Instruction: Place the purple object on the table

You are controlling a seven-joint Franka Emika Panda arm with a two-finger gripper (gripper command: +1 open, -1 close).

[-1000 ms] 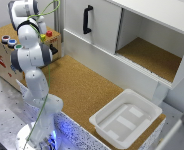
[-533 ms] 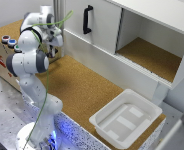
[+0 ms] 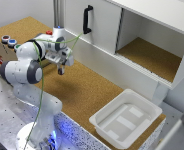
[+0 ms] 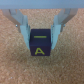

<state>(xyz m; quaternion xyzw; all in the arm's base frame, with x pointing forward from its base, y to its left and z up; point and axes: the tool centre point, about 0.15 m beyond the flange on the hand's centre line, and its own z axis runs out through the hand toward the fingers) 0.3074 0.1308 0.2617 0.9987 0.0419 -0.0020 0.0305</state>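
The purple object [image 4: 41, 44] is a dark purple cube with a yellow letter A on its side. In the wrist view it sits between the two fingers of my gripper [image 4: 41, 40], which is shut on it. Brown cork fills the view behind it. In the exterior view my gripper [image 3: 61, 70] points down over the cork table [image 3: 87, 92], towards that view's left, with the cube only a dark spot at the fingertips. The cube is clear of the cork.
A white plastic bin [image 3: 126, 117] stands on the table at the exterior view's lower right. A white cabinet [image 3: 142, 30] with a black handle [image 3: 87, 20] and an open cork-floored bay runs along the back. A cork-topped box with coloured buttons [image 3: 7, 42] is at the left.
The arm has swung from the button box at the exterior view's far left towards the right and down, bringing the gripper over the table.
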